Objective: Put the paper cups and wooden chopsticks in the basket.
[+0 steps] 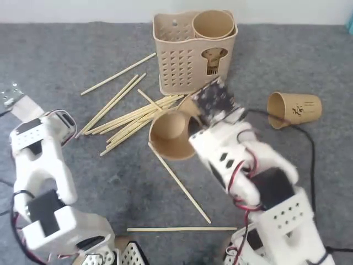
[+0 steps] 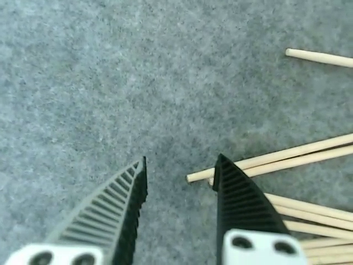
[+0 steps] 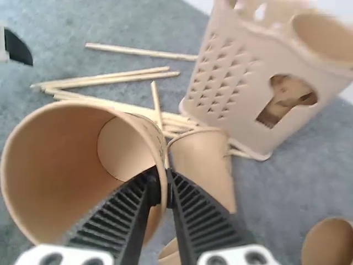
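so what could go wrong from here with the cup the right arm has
1. The right end effector pinches only the thin wall of the held cup near its rim, so it may crumple or slip on the lift.
2. A second cup lies right beside it, by the chopsticks; lifting could drag or scatter them.
3. The basket already holds a cup in its round compartment; a bump there might tip it.

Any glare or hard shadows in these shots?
High view: soft, even light, no glare; the lying cup casts just a faint shadow on the grey mat. Right wrist view: gentle shading inside the held cup, no glare. Left wrist view: no marked shadow under the open left pincer.
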Controlling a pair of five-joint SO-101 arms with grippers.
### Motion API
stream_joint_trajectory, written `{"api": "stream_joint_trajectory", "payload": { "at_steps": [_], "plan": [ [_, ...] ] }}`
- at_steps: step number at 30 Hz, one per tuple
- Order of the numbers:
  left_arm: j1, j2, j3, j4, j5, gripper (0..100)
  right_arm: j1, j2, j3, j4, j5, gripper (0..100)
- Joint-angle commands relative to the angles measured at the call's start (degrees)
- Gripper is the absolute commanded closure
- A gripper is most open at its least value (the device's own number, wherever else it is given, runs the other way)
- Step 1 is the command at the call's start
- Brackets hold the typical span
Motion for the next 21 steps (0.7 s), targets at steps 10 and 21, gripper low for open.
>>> {"api": "stream_joint_trajectory", "payload": {
  "at_steps": [10,21],
  "plan": [
    [0.5,-0.6,-1.6,0.1,0.0,82,14.5,33.3,-56.5,4.1,0.7,99.1],
    [1.7,-0.4,-1.5,-0.7,-0.2,82,21.5,70.7,-95.5,4.5,0.7,99.1]
  ]
}}
